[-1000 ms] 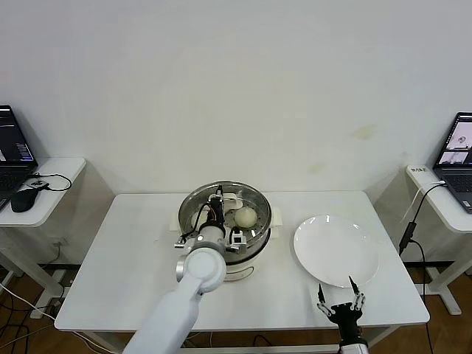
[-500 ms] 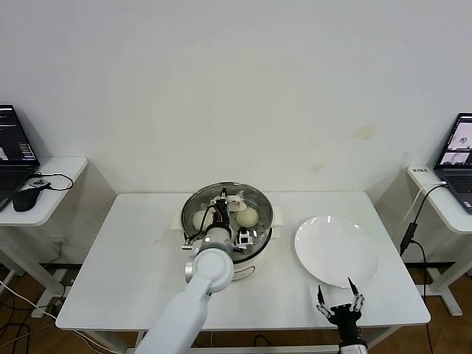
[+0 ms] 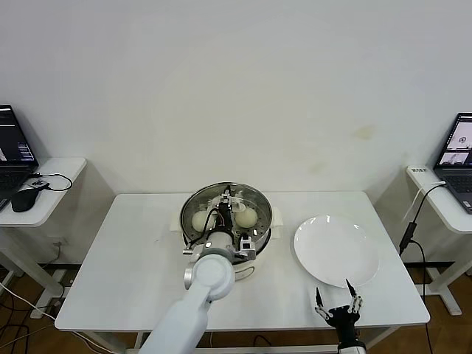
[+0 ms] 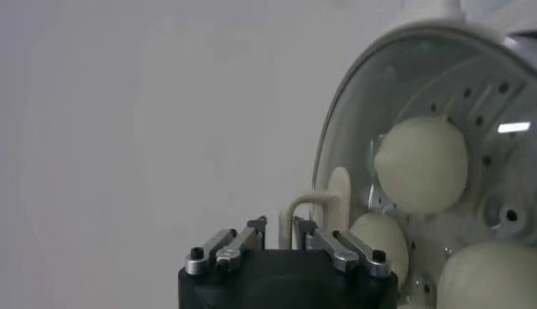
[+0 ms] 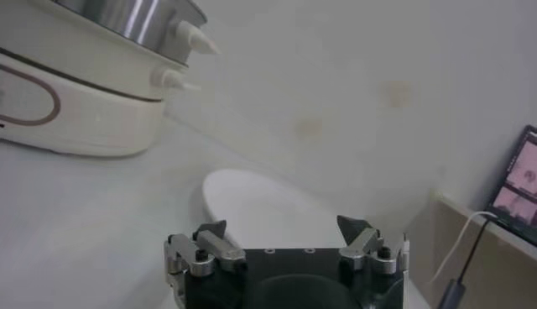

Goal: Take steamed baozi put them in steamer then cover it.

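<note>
- The round clear glass cover with metal rim [image 3: 226, 209] sits on the shiny round stainless-steel steamer on its cream-white base [image 3: 254, 254], and its cream-white rectangular handle [image 4: 304, 220] stands at the centre.
- Through the glass I see smooth round cream-white baozi [image 4: 420, 164] on the perforated tray.
- The left gripper [image 4: 280, 238] is directly above the steamer, just over the handle; its fingers are partly apart with the handle between them. I cannot tell if they touch it.
- The right gripper [image 3: 340, 304] waits well away from the steamer, at the near edge of the flat white round plate [image 3: 336, 250], its fingers spread wide and holding nothing.
</note>
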You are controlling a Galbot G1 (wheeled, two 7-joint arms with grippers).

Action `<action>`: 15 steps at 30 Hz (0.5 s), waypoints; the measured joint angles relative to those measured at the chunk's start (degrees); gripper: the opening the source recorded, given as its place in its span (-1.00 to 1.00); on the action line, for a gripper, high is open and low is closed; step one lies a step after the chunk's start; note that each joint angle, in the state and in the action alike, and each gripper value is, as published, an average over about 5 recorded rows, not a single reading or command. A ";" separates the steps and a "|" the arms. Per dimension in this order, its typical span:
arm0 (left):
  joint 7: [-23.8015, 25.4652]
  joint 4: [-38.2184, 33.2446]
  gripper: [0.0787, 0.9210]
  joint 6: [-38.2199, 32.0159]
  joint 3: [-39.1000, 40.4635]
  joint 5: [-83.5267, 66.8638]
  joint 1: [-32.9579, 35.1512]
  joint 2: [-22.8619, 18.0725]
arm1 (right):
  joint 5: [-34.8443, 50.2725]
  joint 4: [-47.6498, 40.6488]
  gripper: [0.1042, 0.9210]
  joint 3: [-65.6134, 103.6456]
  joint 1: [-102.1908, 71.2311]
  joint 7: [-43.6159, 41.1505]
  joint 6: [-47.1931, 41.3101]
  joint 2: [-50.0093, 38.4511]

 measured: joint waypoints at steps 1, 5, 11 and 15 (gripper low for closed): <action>0.04 -0.69 0.06 -0.02 -0.12 -0.11 0.42 0.26 | -0.03 0.00 0.76 -0.01 -0.10 0.00 0.01 -0.04; 0.10 -3.91 0.34 -0.17 -0.68 -0.71 2.54 1.62 | -0.23 0.01 0.76 -0.11 -0.45 -0.01 0.08 -0.21; -0.12 -10.28 0.70 -0.69 -1.82 -2.07 7.33 4.45 | -0.29 0.27 0.76 -0.32 -1.09 -0.01 0.41 -0.59; -0.89 -15.93 0.76 -1.33 -2.98 -3.62 11.88 6.66 | -0.01 0.61 0.76 -0.33 -1.46 -0.04 0.56 -0.91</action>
